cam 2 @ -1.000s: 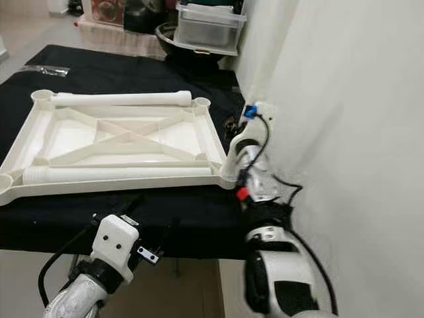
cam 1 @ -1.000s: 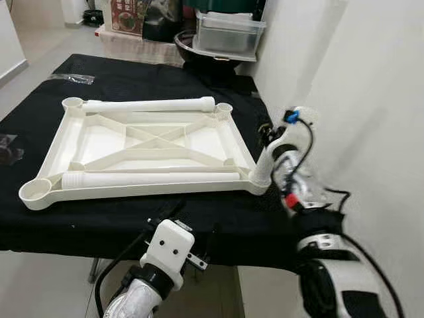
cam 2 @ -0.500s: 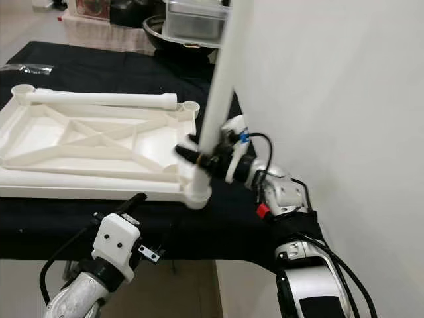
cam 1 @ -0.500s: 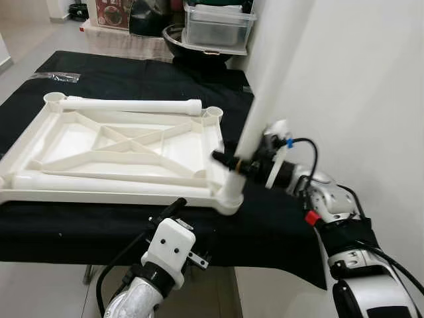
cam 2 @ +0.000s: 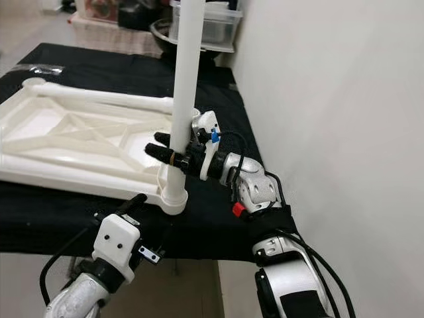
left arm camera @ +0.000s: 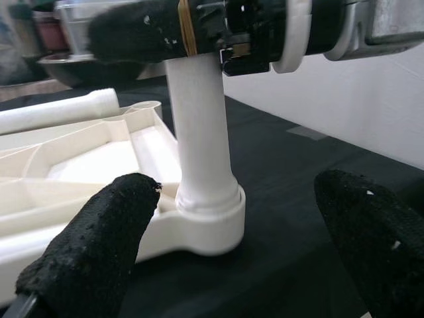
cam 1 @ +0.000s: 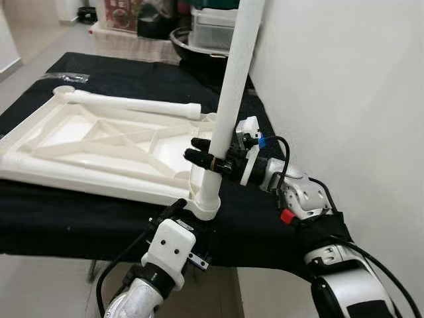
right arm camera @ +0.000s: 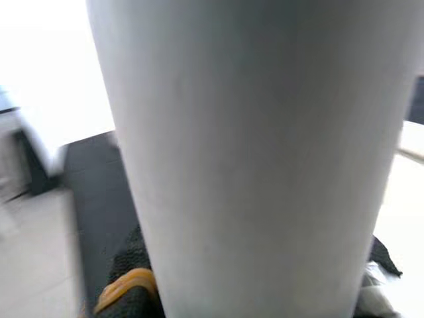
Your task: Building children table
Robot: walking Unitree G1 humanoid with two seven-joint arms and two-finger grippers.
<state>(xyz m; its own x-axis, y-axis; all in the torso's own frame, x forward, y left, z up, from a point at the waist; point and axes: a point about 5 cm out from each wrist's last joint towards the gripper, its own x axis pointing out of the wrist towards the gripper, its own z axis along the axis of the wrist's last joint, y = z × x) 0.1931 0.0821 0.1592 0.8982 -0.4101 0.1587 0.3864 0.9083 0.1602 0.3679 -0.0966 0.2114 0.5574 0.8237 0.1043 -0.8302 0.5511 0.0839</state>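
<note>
Gripping the white table leg point(cam 1: 233, 79), the right gripper point(cam 1: 204, 152) is clamped around the tube low down, just above the flared collar at its foot. Leg stands nearly upright, tilted slightly right at the top, foot seated in the near-right corner socket point(cam 1: 203, 205) of the upturned white tabletop point(cam 1: 99, 142). Right wrist view is mostly the leg's pale surface point(right arm camera: 252, 152) close up, with a bit of black finger and an orange band at its base.

Tabletop lies underside up on the black cloth point(cam 1: 73, 218) covering the work table, cross ribs showing. Second leg point(cam 1: 132, 103) lies flat along the far edge of the tabletop, loose, one end near the far-left socket point(cam 1: 64, 91).

Left gripper point(left arm camera: 218, 258) is low at the near edge of the table, below the seated corner, fingers point(left arm camera: 99, 245) spread wide and holding nothing. It points at the socket, leg foot between the two pads in its wrist view but well apart from them. Its white wrist housing point(cam 1: 171, 248) sits just in front of the cloth edge.

White wall point(cam 1: 344, 99) runs along the right. Metal bowl and a clear lidded bin point(cam 1: 212, 30) sit past the far end of the table.
</note>
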